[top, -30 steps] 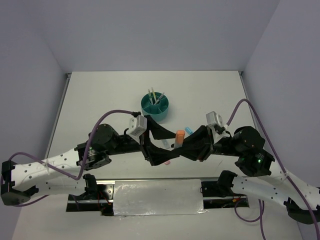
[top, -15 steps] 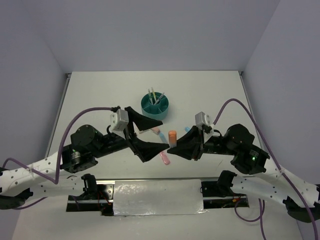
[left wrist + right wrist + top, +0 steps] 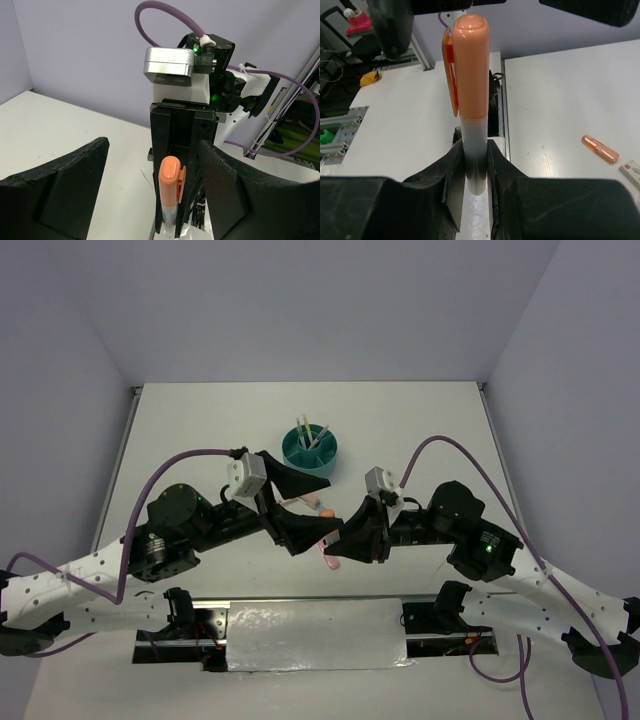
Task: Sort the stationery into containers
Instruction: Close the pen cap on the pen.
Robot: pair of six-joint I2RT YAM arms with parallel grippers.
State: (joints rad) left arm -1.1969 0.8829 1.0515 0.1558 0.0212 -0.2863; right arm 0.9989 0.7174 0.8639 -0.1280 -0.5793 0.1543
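Observation:
My right gripper [image 3: 476, 150] is shut on the grey body of an orange-capped marker [image 3: 470, 75] and holds it upright above the table. In the top view this gripper [image 3: 342, 527] is at the table's middle front, with the marker cap [image 3: 326, 511] just showing. My left gripper [image 3: 327, 508] is open, and its two fingers stand on either side of the marker without touching it. In the left wrist view the marker [image 3: 170, 182] stands between my open left gripper's [image 3: 152, 165] fingers. The teal round organizer [image 3: 310, 448] sits behind, with several pens upright in it.
A pink item [image 3: 330, 558] lies on the table under the grippers, and another pink piece [image 3: 310, 501] lies nearer the organizer. A small orange cap [image 3: 600, 149] and a white item [image 3: 630, 170] lie on the table in the right wrist view.
My right gripper has carried the marker to the left. My left gripper has come toward it, so the marker now stands between the open left fingers.

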